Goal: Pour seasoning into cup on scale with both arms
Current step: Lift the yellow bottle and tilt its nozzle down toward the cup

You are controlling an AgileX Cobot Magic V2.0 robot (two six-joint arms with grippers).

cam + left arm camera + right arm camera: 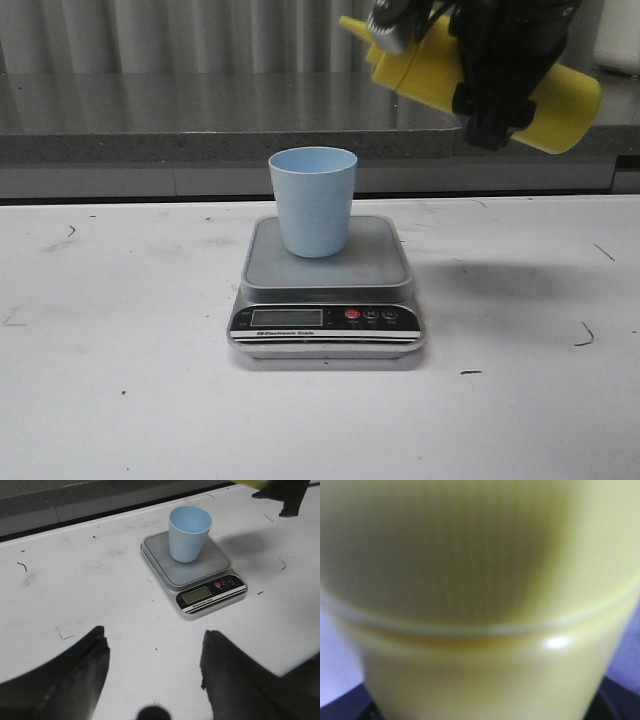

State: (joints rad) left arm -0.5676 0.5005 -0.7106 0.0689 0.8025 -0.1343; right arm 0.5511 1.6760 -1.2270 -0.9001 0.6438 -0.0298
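The pale blue cup point(313, 201) stands upright on the steel platform of the silver scale point(375, 262), mid-table; both also show in the left wrist view, cup point(188, 533) and scale point(210, 592). The yellow seasoning bottle point(560, 105) hangs tilted above and to the right of the cup, nozzle pointing left. My right gripper point(495, 95) is shut on the bottle's body. The bottle point(480, 600) fills the right wrist view, blurred. My left gripper point(155, 652) is open and holds nothing, some way from the scale's display end.
A grey ledge point(200, 130) runs along the back of the white table point(120, 330). Small dark scuff marks dot the tabletop. The bottle casts a shadow point(490, 280) to the right of the scale.
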